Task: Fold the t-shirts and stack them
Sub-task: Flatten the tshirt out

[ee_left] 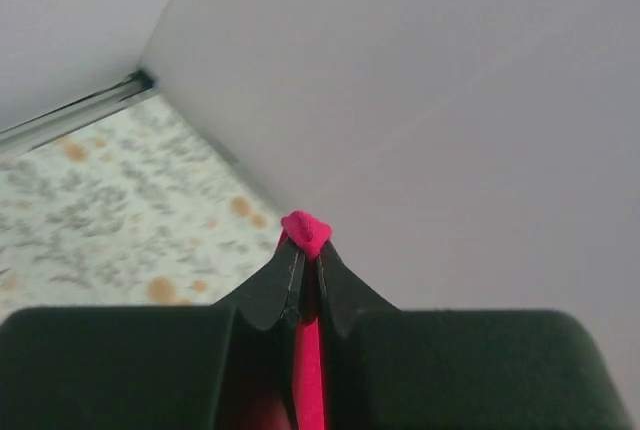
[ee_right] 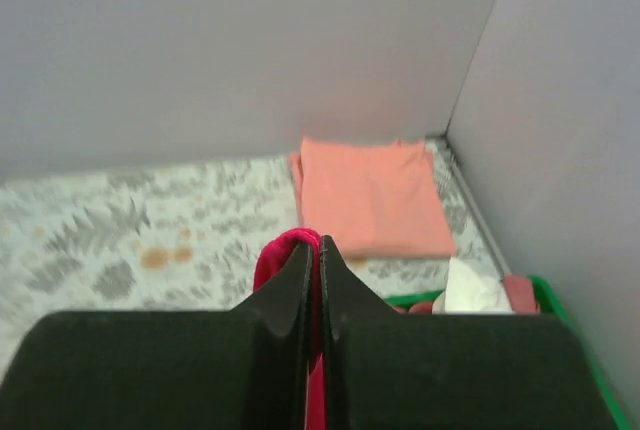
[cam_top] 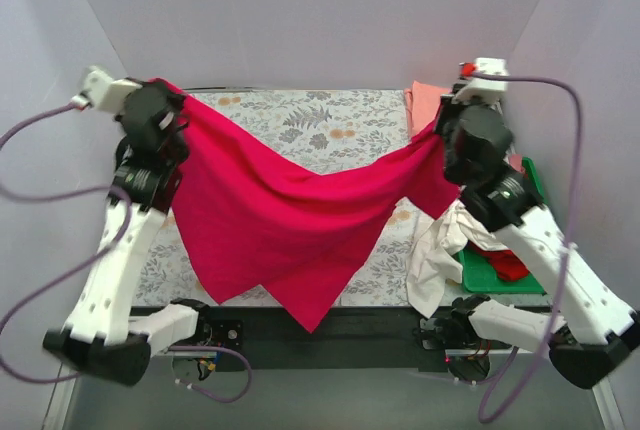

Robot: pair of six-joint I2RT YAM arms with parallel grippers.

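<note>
The crimson t-shirt (cam_top: 280, 210) hangs spread between both arms, its lowest tip drooping past the near edge of the worktop (cam_top: 300, 120), probably so it can be laid flat for folding. The left hand (ee_left: 308, 255) and right hand (ee_right: 315, 250) each pinch a bunched corner tightly. Beyond, a folded salmon-pink shirt (ee_right: 370, 195) lies in the far right corner, likely the stack's base.

A large crimson-red cloth t-shirt (cam_top: 280, 210) hangs over the patterned tabletop (cam_top: 300, 120); a folded salmon-pink t-shirt (ee_right: 370, 195) lies far right, behind a green plastic tray (cam_top: 478, 275).
</note>
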